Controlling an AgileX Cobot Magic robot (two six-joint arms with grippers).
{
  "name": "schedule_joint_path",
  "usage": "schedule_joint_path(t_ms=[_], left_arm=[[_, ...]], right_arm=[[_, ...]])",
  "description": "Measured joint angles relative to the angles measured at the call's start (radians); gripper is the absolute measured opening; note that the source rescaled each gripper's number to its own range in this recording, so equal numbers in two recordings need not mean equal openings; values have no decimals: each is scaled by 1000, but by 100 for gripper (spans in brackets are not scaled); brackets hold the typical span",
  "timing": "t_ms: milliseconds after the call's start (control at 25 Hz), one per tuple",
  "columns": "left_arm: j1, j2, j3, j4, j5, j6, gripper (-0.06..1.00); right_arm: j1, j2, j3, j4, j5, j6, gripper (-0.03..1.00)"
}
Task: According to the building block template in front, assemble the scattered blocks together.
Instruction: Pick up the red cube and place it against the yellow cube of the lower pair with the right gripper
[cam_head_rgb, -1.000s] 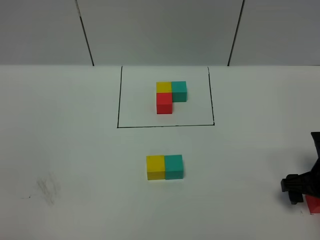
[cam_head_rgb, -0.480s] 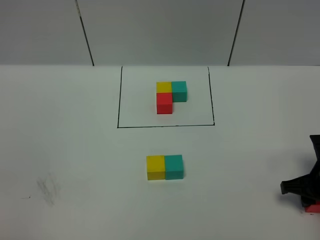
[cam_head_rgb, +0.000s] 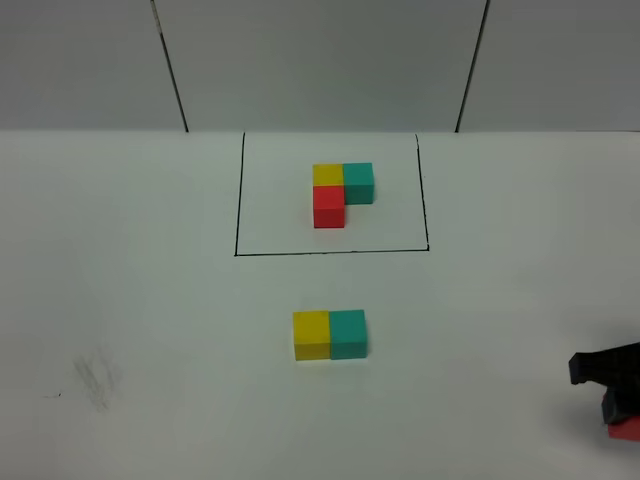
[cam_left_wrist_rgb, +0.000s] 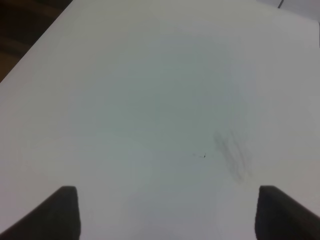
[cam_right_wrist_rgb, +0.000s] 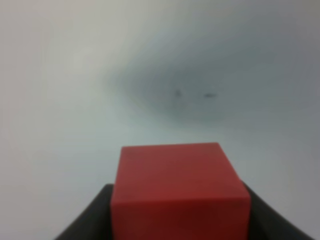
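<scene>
The building block template (cam_head_rgb: 340, 192) is an L of yellow, teal and red cubes inside a thin black rectangle at the back middle. Of the scattered blocks, the yellow cube (cam_head_rgb: 311, 334) and the teal cube (cam_head_rgb: 348, 333) sit side by side and touching at the table's middle. My right gripper (cam_head_rgb: 612, 400) is at the far right edge, shut on the red cube (cam_head_rgb: 626, 431). In the right wrist view the red cube (cam_right_wrist_rgb: 180, 192) sits tight between the dark fingers (cam_right_wrist_rgb: 92, 217) above the white table. My left gripper (cam_left_wrist_rgb: 170, 215) is open and empty, out of the high view.
The white table (cam_head_rgb: 150, 300) carries a faint grey smudge (cam_head_rgb: 95, 378) at front left, also in the left wrist view (cam_left_wrist_rgb: 232, 155). The table's edge shows in the left wrist view (cam_left_wrist_rgb: 35, 55). A grey panelled wall stands behind.
My right gripper with the red cube has shifted toward the front edge and slightly right. The yellow and teal pair and the template have not moved.
</scene>
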Motion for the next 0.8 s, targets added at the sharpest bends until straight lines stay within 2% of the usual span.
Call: schedule_joint_path(t_ms=[120, 240, 400, 600, 800], left_arm=[[0, 0, 0, 0, 0, 0, 65], [0, 0, 0, 0, 0, 0, 65], [0, 0, 0, 0, 0, 0, 65], [0, 0, 0, 0, 0, 0, 65], [0, 0, 0, 0, 0, 0, 65]], right_arm=[[39, -7, 1, 107, 31, -79, 25], [141, -7, 1, 141, -22, -69, 25], [287, 6, 1, 87, -112, 85, 25], [436, 59, 1, -18, -125, 299, 25], [536, 104, -23, -43, -124, 383, 25]])
